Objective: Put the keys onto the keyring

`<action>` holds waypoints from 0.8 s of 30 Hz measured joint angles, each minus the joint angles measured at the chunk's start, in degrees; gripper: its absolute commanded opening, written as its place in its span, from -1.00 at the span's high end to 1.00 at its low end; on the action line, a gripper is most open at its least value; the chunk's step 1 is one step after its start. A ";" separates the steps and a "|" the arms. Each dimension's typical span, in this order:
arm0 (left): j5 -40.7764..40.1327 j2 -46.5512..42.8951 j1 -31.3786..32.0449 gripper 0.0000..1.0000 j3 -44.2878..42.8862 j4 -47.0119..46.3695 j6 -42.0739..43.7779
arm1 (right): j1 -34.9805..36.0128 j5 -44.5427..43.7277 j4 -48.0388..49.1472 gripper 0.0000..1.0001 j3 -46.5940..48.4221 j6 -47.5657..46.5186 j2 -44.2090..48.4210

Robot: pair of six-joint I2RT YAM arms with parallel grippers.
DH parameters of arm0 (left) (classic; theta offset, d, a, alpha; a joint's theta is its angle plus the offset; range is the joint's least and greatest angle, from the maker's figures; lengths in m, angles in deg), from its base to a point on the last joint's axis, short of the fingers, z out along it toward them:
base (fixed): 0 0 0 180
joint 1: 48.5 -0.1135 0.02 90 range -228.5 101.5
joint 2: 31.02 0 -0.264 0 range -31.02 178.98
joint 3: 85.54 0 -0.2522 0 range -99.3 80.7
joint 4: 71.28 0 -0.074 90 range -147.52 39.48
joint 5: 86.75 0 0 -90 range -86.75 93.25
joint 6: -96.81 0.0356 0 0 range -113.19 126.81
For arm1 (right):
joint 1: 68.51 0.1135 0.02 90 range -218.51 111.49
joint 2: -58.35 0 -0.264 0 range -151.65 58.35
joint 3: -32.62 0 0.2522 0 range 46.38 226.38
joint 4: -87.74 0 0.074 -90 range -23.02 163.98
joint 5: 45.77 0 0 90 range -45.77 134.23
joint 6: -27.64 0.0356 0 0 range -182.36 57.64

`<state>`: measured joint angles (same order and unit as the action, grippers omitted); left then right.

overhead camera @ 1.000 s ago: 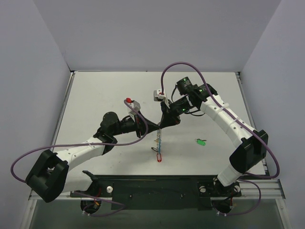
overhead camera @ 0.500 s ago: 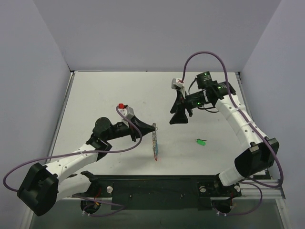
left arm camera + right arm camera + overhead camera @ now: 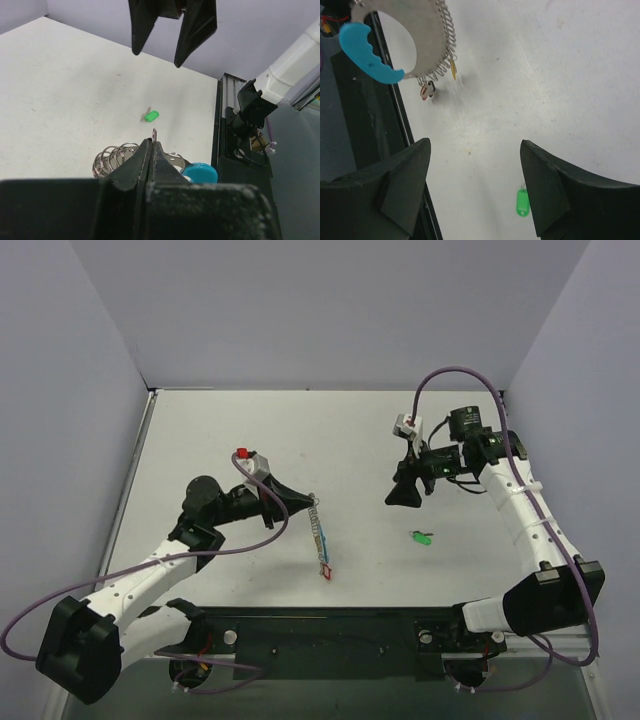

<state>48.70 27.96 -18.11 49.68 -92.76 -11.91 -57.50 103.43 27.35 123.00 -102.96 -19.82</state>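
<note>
The keyring (image 3: 319, 536) now hangs from your left gripper (image 3: 308, 502) alone, pinched tight above the table (image 3: 220, 440), since your right gripper (image 3: 397, 498) has let go, spread wide and swung out near the loose green key (image 3: 420, 537), probably your next pickup.

A pale white table (image 3: 200, 430) sits boxed in by plain lavender-grey walls (image 3: 320, 310) on three sides, evenly lit, with a black mounting rail (image 3: 330, 630) running along its near edge.
</note>
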 measured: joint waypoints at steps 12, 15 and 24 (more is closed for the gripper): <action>2.21 0.98 -6.34 1.00 -8.13 9.70 -0.98 | -13.57 -13.27 0.83 -0.14 -14.10 4.17 0.07; 2.27 0.26 -6.40 1.00 -8.11 12.39 0.70 | -14.60 -17.09 0.66 -0.03 -15.37 3.63 -0.46; 1.18 -3.74 -6.40 1.00 -8.11 20.96 7.19 | 0.87 -35.54 9.62 -0.04 -20.87 6.54 -1.66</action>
<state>49.88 24.22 -24.51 41.57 -71.80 -4.72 -56.63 67.89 36.96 102.13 -96.42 -21.48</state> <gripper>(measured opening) 0.017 0.520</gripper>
